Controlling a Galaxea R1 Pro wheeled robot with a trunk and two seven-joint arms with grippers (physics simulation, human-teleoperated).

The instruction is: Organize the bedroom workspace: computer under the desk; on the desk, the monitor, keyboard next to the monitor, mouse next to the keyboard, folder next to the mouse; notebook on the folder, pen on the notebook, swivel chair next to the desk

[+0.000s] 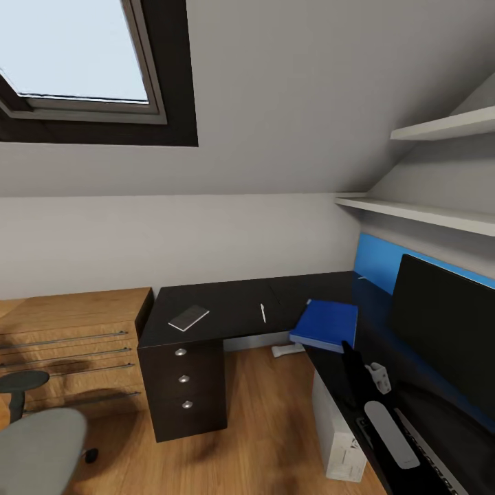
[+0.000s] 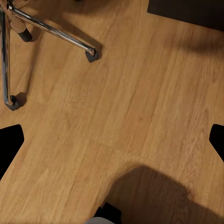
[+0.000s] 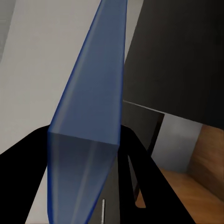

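Gripping the folder (image 3: 88, 116) between its fingers, the right tool (image 3: 91, 182) held it over the surface (image 1: 234, 309), long axis toward the monitor (image 1: 440, 323) at four o'clock (left tool's state unclear).

black L-shaped desk (image 1: 237, 309), notebook (image 1: 189, 317), pen (image 1: 262, 313), monitor (image 1: 443, 323)

— Left end of the desk (image 1: 234, 309)? 
— Notebook (image 1: 189, 317) there, pen (image 1: 262, 313) right of it. 
— Further right? 
— Folder (image 1: 326, 324) (held off the surface), monitor (image 1: 443, 323) beyond; computer (image 1: 338, 430) underneath, swivel chair (image 1: 38, 447) near left.
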